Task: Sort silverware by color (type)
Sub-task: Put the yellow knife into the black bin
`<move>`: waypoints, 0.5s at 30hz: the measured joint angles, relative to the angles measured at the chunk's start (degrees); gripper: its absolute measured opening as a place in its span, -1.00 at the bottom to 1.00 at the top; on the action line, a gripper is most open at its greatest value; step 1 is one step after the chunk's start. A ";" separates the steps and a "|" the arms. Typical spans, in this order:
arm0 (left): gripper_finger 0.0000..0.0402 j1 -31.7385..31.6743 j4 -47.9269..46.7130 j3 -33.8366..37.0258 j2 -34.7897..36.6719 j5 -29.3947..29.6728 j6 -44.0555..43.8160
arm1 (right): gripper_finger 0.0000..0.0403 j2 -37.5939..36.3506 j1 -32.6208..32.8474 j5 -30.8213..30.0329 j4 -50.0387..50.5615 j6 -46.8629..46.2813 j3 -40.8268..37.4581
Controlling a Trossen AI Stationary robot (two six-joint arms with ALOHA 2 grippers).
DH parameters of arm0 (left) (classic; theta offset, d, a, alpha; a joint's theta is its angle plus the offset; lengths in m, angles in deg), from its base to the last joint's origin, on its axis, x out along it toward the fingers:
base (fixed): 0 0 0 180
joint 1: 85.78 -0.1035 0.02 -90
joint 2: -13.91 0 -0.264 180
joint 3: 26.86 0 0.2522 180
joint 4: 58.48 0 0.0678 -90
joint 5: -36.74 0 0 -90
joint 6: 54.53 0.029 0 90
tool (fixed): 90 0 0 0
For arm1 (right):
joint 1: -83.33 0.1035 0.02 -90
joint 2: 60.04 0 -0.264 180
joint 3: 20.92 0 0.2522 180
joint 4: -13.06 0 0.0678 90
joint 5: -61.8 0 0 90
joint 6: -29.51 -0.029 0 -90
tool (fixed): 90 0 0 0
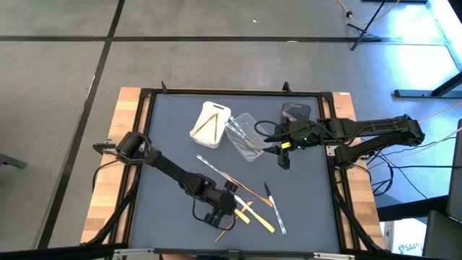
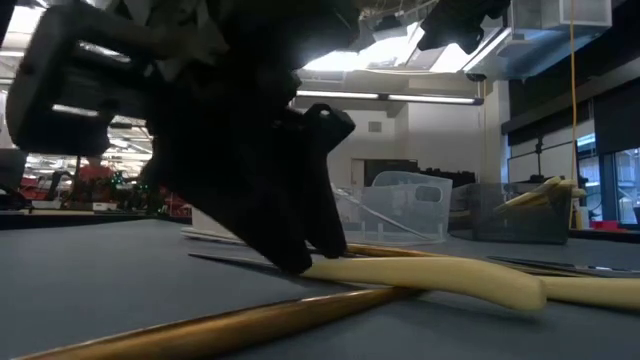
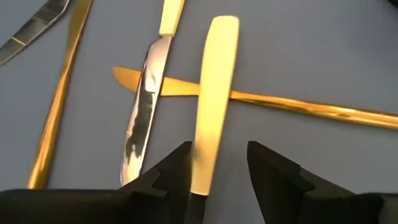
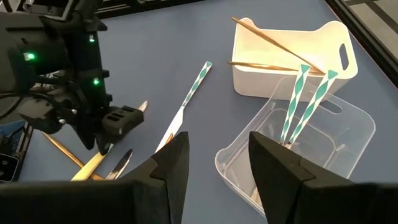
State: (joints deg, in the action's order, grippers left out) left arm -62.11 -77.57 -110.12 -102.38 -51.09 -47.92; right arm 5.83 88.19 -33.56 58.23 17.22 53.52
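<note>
Left gripper (image 3: 217, 177), fingers parted astride a yellow handle (image 3: 213, 93) in the silverware heap (image 1: 249, 206) near the table's (image 1: 173, 137) front edge, risks dragging the crossing knife (image 3: 144, 109); right gripper (image 4: 214, 162) waits open above the clear tub (image 4: 311, 143).

The left arm reaches low across the table with its left gripper (image 1: 216, 214) pointing down and its fingers spread open, while the right arm stretches in from the side, its right gripper (image 1: 271, 137) open too.
</note>
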 joint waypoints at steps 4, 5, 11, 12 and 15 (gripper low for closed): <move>-0.27 -0.19 0.29 0.02 -0.87 0.07 -0.47 | -0.23 0.00 0.00 0.02 0.03 0.00 0.00; -0.27 -0.24 0.70 0.02 -1.18 -0.20 -0.49 | -0.23 0.00 0.00 0.02 0.01 0.00 0.02; -0.27 -0.41 0.73 0.00 -1.40 -0.12 -0.27 | -0.23 0.00 0.02 0.04 0.04 0.00 0.02; -0.28 -0.41 0.72 0.00 -1.40 -0.08 -0.26 | -0.23 0.00 0.02 0.02 0.05 0.00 0.02; -0.35 -0.41 0.64 0.00 -1.42 -0.13 -0.32 | -0.23 0.00 0.02 0.04 0.03 0.00 0.02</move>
State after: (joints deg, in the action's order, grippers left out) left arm -62.52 -76.93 -110.12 -103.80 -51.22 -48.25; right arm 5.83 88.22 -33.53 58.26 17.22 53.55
